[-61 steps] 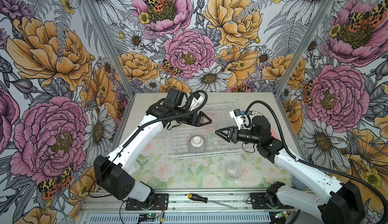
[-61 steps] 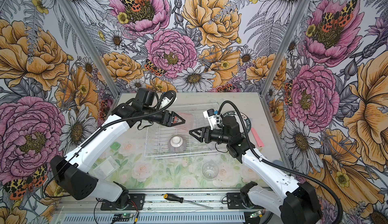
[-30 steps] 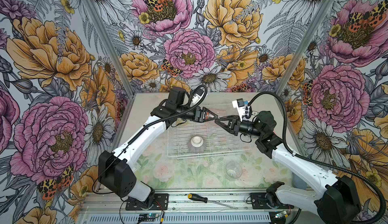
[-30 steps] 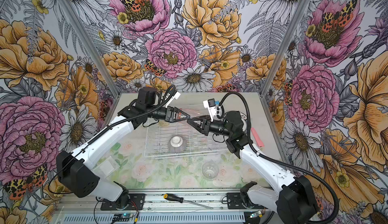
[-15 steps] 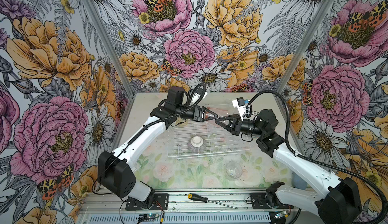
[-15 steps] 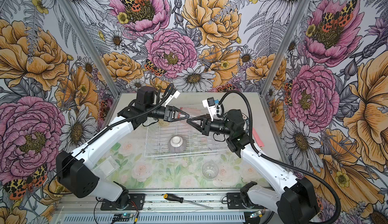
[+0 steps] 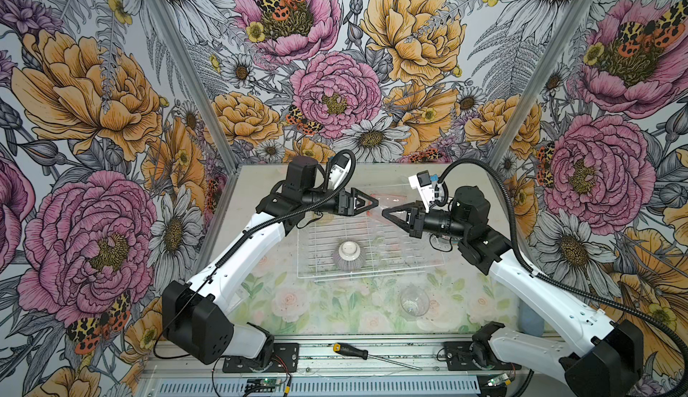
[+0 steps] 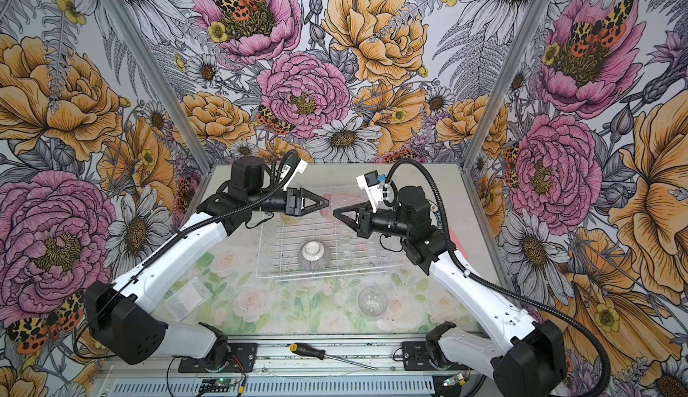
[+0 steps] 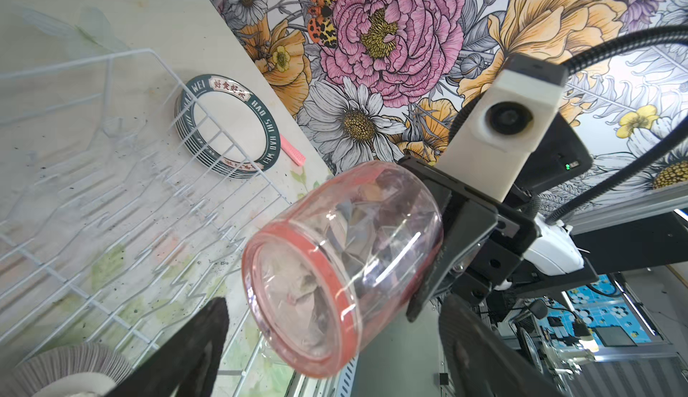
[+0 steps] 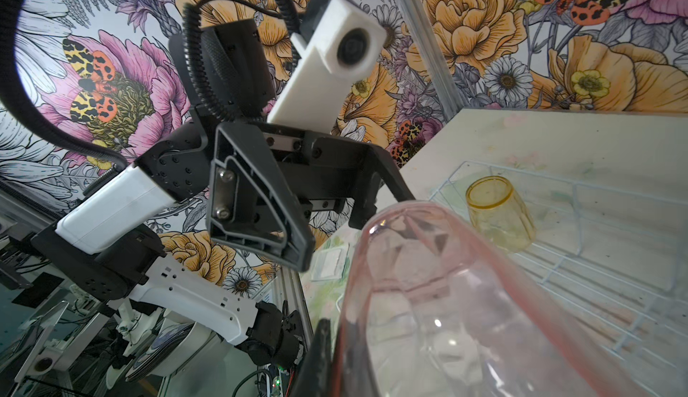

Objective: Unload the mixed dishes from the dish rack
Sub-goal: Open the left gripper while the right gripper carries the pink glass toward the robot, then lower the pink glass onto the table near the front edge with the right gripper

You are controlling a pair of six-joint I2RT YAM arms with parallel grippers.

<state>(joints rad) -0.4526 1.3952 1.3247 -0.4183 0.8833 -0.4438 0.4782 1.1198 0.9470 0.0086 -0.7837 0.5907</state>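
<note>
A pink tumbler (image 9: 342,265) hangs on its side above the back of the dish rack (image 7: 409,265), seen faintly in both top views (image 8: 332,202). My right gripper (image 10: 346,358) is shut on the tumbler's rim wall (image 10: 428,302). My left gripper (image 9: 335,302) is open, and its fingers (image 9: 201,339) stand clear on either side of the tumbler's base. The two grippers (image 7: 376,202) (image 7: 386,212) face each other tip to tip. In the rack a ribbed greyish bowl (image 7: 349,255) lies upside down and a yellow tumbler (image 10: 499,216) stands on end.
A stack of green-rimmed plates (image 9: 227,127) lies on the table beside the rack, with a pink strip (image 9: 292,149) next to it. A clear tumbler (image 7: 414,301) stands in front of the rack. A clear box (image 8: 186,298) sits front left. A screwdriver (image 7: 368,354) lies on the front rail.
My right gripper has closed on the pink tumbler's rim. My left gripper has opened off the tumbler and drawn back slightly to the left.
</note>
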